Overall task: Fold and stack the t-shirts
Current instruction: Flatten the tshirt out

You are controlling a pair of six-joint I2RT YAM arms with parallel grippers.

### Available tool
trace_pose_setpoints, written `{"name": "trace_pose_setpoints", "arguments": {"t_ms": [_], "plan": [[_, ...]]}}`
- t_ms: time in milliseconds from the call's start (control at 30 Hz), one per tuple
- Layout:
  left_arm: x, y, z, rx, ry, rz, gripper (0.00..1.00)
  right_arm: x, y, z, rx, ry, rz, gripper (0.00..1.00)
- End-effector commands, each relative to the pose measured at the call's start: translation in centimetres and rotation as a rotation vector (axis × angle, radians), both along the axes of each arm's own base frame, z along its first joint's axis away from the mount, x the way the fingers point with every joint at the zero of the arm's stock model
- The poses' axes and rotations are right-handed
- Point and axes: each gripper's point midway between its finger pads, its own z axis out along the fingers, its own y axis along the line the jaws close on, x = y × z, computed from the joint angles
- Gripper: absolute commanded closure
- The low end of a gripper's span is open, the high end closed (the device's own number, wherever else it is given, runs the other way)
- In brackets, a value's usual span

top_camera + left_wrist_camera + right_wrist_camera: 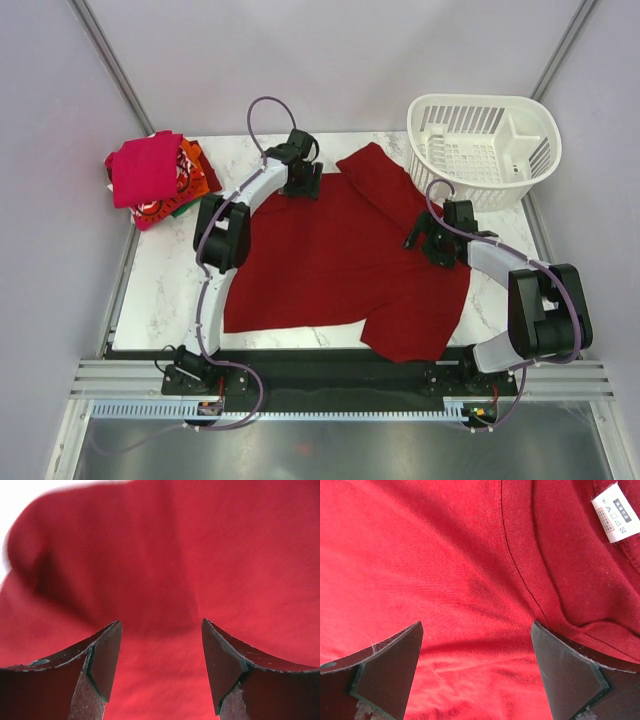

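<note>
A plain dark red t-shirt (330,260) lies spread flat across the marble table, its sleeves at the back right and front right. My left gripper (303,186) is open just above the shirt's far left edge; the left wrist view shows red cloth (165,570) between its fingers (102,660). My right gripper (428,243) is open over the shirt's right side by the collar; the right wrist view shows the collar seam (520,575) and the white neck label (616,513). A stack of folded t-shirts (155,175), magenta-pink on top, sits at the back left.
A white plastic slotted basket (485,148) stands at the back right corner. The table's front edge (300,350) meets a dark rail where the arm bases are bolted. Grey walls close in the back and sides.
</note>
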Motion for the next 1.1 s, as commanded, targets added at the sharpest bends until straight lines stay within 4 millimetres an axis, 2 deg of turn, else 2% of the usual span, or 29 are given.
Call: {"name": "trace_pose_setpoints", "arguments": {"t_ms": [0,33,167,267,367,400,533,700,967,1000,1067], "plan": [[-0.4,4.6,6.1,0.221,-0.142,0.038,0.28,-0.7,-1.0,0.2,-0.048,0.047,-0.01,0.02],[-0.7,5.3,7.4,0.271,-0.172,0.054,0.28,-0.6,-0.9,0.5,-0.041,0.04,-0.008,0.02],[-2.5,6.7,7.1,0.397,-0.17,0.052,0.31,-0.2,-0.5,2.3,-0.024,-0.003,-0.001,0.02],[-2.7,6.4,6.3,0.442,-0.166,0.037,0.33,-0.4,0.0,3.1,-0.008,-0.025,0.011,0.02],[-2.5,5.8,5.5,0.465,-0.162,0.019,0.35,-0.9,0.2,3.2,-0.001,-0.028,0.025,0.02],[-2.5,5.8,4.6,0.48,-0.148,0.012,0.36,-1.1,0.3,3.0,-0.001,-0.024,0.029,0.02],[-2.3,5.4,3.0,0.479,-0.122,-0.002,0.39,-1.6,0.2,3.0,-0.005,-0.027,0.033,0.02],[-2.4,5.0,2.5,0.46,-0.115,0.001,0.39,-1.8,0.1,2.5,-0.013,-0.015,0.039,0.02],[-2.1,5.4,0.1,0.509,-0.086,-0.011,0.41,-1.8,0.2,2.1,-0.011,-0.005,0.047,0.02],[-2.0,5.4,0.0,0.512,-0.085,-0.012,0.43,-1.9,0.2,2.0,-0.012,-0.004,0.05,0.02],[-1.9,5.6,-0.2,0.526,-0.087,-0.012,0.57,-2.0,0.1,1.8,-0.016,0.001,0.055,0.02]]}}
